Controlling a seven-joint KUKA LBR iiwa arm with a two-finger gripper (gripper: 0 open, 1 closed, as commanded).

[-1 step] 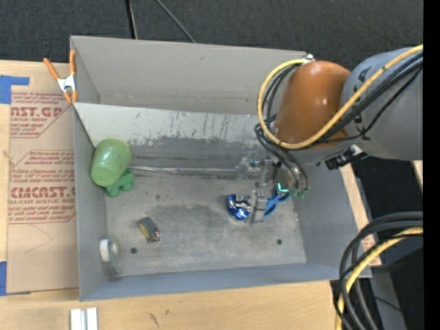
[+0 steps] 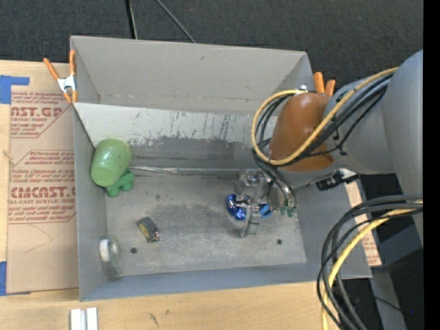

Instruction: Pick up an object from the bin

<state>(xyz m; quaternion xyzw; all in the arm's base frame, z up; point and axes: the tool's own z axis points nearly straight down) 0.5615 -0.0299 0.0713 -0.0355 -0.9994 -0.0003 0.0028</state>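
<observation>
My gripper (image 2: 249, 217) is down near the bin floor in the right half, its metal fingers pointing towards the front. A small shiny blue thing (image 2: 237, 207) sits right at the fingers' left side; whether it is between them I cannot make out. A small dark and brass-coloured piece (image 2: 148, 229) lies on the floor to the left of the gripper, well apart from it.
A green rounded toy (image 2: 111, 163) rests against the left wall. A small clear and white thing (image 2: 107, 250) lies in the front left corner. The arm with its orange cover and yellow cables hangs over the bin's right side.
</observation>
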